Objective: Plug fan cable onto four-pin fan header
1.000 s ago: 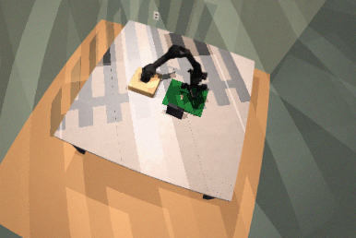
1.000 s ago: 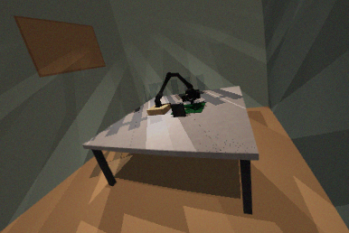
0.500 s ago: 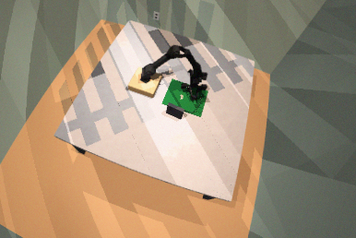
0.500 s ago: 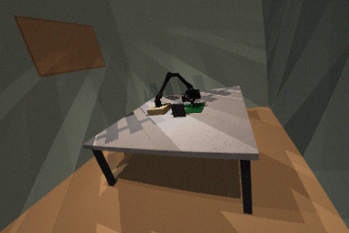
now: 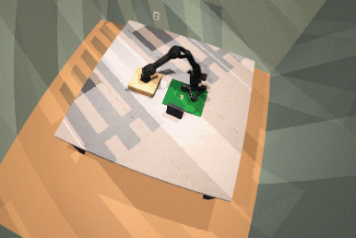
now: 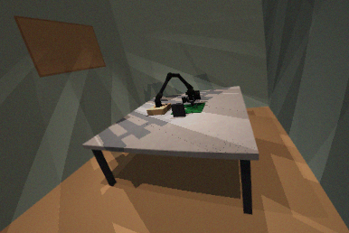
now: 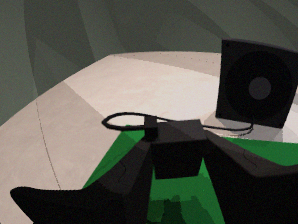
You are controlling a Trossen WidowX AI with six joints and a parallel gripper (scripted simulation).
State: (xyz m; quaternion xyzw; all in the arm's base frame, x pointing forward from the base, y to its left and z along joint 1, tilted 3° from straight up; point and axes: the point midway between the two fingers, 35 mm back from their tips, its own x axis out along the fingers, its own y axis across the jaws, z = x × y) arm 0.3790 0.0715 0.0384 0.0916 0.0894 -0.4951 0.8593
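My gripper (image 5: 194,95) (image 6: 190,102) (image 7: 176,138) is shut on the black plug (image 7: 176,157), a dark block between the two fingertips. It is over the green board (image 5: 172,95) (image 6: 199,107) (image 7: 182,188). The fan's black cable (image 7: 125,128) loops out to the left of the plug and runs behind it to the fan. The black square fan (image 5: 174,111) (image 6: 178,110) (image 7: 255,77) stands upright at the board's edge. The four-pin header cannot be made out. The frames do not show whether the plug's underside touches anything.
The arm's base stands on a pale wooden block (image 5: 142,89) (image 6: 156,112) beside the board. All of this is on a large light table (image 5: 194,155) (image 6: 181,137) (image 7: 60,115). A small pale part (image 5: 182,96) shows on the board.
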